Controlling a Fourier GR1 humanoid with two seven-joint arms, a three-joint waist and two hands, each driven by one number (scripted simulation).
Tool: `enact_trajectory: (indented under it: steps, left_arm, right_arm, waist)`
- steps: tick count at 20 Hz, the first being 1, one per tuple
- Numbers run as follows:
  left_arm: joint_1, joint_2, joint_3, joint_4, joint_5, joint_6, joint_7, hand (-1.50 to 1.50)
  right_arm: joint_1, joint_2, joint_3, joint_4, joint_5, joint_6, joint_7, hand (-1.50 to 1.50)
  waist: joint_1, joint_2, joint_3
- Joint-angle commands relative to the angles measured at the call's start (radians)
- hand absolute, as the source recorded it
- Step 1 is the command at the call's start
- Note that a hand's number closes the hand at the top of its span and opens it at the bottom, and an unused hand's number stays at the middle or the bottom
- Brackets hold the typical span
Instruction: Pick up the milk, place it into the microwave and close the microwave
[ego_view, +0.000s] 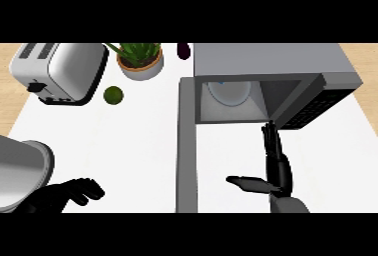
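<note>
Nearest, at the lower left, the left hand (74, 192) is sitting with its fingers curled in on nothing, beside a large grey round vessel (22, 170) that is crowding that corner of the worktop (125, 150). To the right, the right hand (275, 170) is lying in front of the microwave (266, 60) with its fingers (270, 140) stretched straight toward the opening and the thumb spread to the left, holding nothing.

Between the two hands the open door (186, 160) is jutting out toward the robot as a long grey slab, hinged at the cavity's left side.

Inside the cavity a white thing with a blue mark is showing, which I am taking to be the milk (230, 94); it is resting on the cavity floor, apart from both hands. As a carton it is likely handling as light to middling, stiff-sided but crushable, a little slick and top-heavy if full, so the flat sides at mid-height are looking like the place to hold it.

The right hand is lying inside the door's swing, so it is needing to clear before any closing. Open worktop is lying left of the door, giving the left hand room to push the slab.

Farther off, a lime (113, 95), a toaster (59, 70) and a potted plant (140, 62) are standing well clear.
</note>
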Motion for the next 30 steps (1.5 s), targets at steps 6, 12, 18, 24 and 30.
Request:
enact_trajectory:
  steps: [6,12,18,24,30]
  left_arm:
    - [-0.175,0.001,-0.158,0.093,-0.164,0.123,0.034,1.5]
    - [-0.304,-0.005,-0.328,0.25,-0.281,0.287,-0.028,1.5]
    - [-0.493,-0.005,-0.488,0.398,-0.351,0.45,-0.051,1.5]
    - [-0.638,-0.004,-0.717,0.632,-0.287,0.626,-0.02,1.5]
    - [-0.74,-0.004,-0.925,0.821,-0.147,0.836,-0.003,1.5]
  right_arm:
    - [0.34,-0.118,0.02,-0.492,-0.096,0.098,0.164,-1.5]
    - [0.493,-0.164,-0.035,-0.678,-0.159,0.132,0.159,-1.5]
    - [0.511,-0.236,-0.093,-0.75,-0.162,0.14,0.215,-1.5]
    - [0.505,-0.247,-0.098,-0.827,-0.167,0.159,0.246,-1.5]
    - [0.521,-0.281,-0.102,-0.949,-0.213,0.21,0.304,-1.5]
  waist:
    - [0.006,0.007,0.0]
    - [0.011,0.009,0.001]
    - [0.006,0.011,0.001]
    - [0.0,0.013,0.001]
    - [-0.019,0.016,0.0]
